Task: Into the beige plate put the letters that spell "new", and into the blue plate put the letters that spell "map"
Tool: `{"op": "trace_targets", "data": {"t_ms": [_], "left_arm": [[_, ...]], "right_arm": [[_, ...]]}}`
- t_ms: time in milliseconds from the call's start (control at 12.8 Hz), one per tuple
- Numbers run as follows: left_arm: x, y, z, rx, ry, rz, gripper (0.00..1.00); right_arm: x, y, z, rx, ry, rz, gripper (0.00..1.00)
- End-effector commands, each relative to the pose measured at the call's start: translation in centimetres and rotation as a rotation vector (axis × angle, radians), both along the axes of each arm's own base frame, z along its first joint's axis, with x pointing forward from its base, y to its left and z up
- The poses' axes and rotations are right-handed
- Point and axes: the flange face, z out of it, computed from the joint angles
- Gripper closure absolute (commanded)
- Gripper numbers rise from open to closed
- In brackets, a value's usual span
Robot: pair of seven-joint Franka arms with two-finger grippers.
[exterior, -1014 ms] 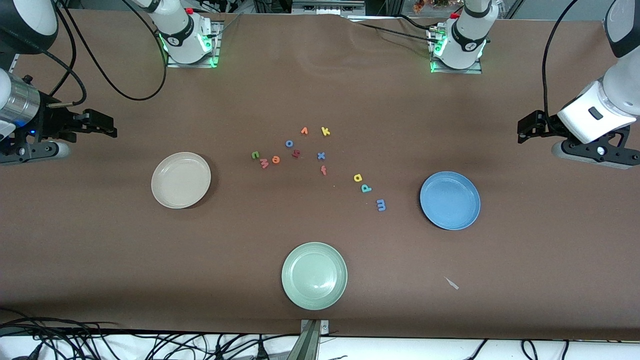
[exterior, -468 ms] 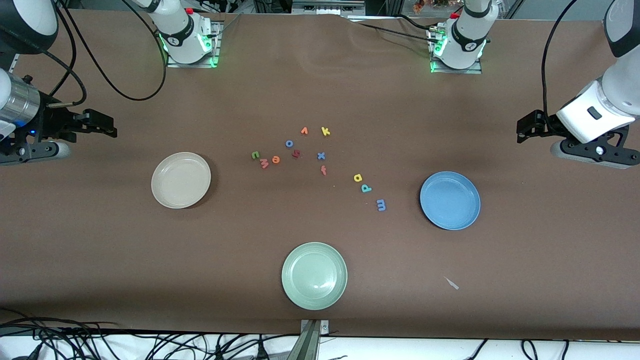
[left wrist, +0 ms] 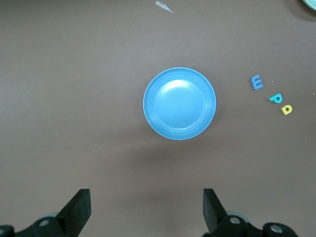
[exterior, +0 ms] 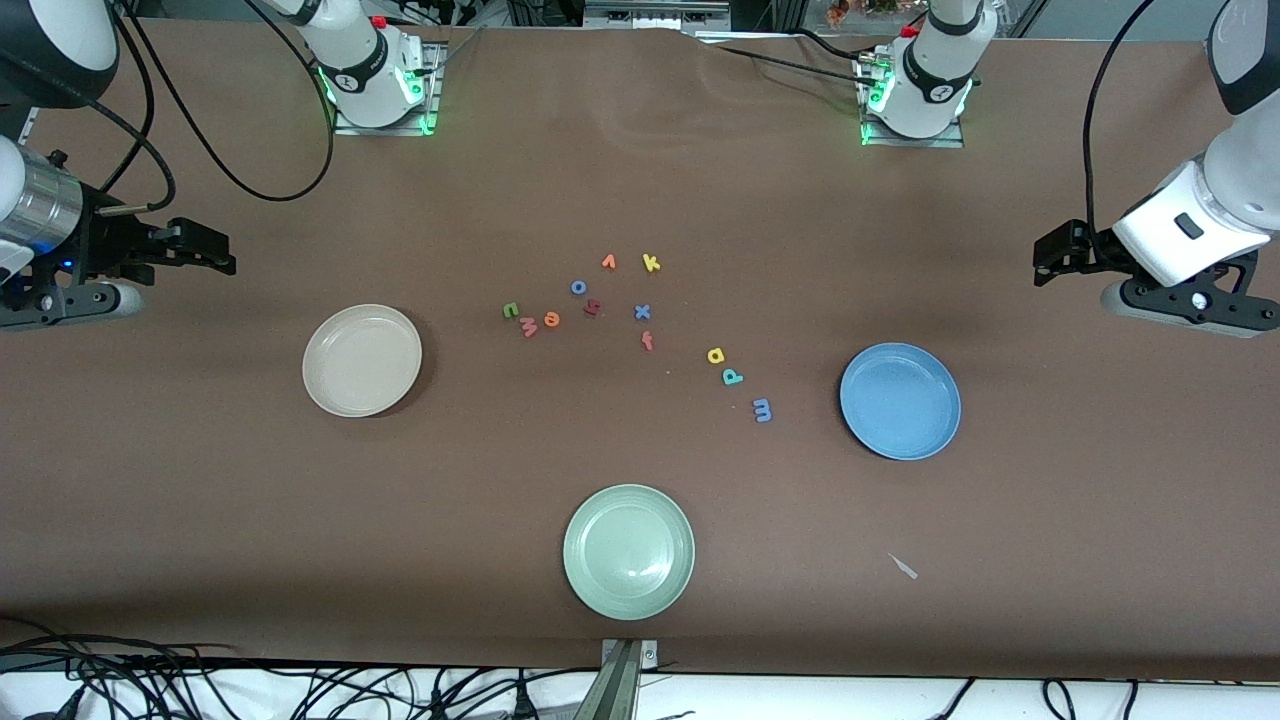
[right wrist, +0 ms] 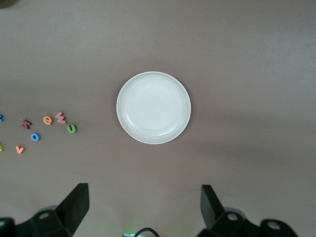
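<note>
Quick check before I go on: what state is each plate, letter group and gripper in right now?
Beige plate: empty.
Blue plate: empty.
Green plate: empty.
n, e, w: on table, none plated.
m, a, p: on table beside the blue plate.
Left gripper: open, empty, above the blue plate.
Right gripper: open, empty, above the beige plate.

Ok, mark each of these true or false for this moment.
1. The beige plate holds no letters. True.
2. The blue m lies in the blue plate. False: it lies on the table beside that plate.
3. Both the left gripper and the right gripper are open and hold nothing. True.
4. The red w sits in the pale green plate. False: it lies on the table beside the orange e.
</note>
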Motion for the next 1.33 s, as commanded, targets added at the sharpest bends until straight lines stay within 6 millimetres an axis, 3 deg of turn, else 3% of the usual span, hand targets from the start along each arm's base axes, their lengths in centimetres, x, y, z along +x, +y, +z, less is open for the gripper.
{"op": "trace_targets", "data": {"t_ms": [0, 468, 1248], "left_arm": [[0.0, -0.1, 0.7, 0.015, 0.001, -0.001, 0.0], [0.0, 0.0, 0.7, 0.015, 0.001, 0.0, 0.0], [0.0, 0.0, 0.8, 0.015, -0.001, 0.0, 0.0]], "right_arm": [[0.2, -0.2, 0.3, -0.01, -0.006, 0.01, 0.0], [0.2, -1.2, 0.5, -0.002, -0.011, -0.002, 0.0], [0.3, -0.4, 0.4, 0.003, -0.014, 0.007, 0.0]]}}
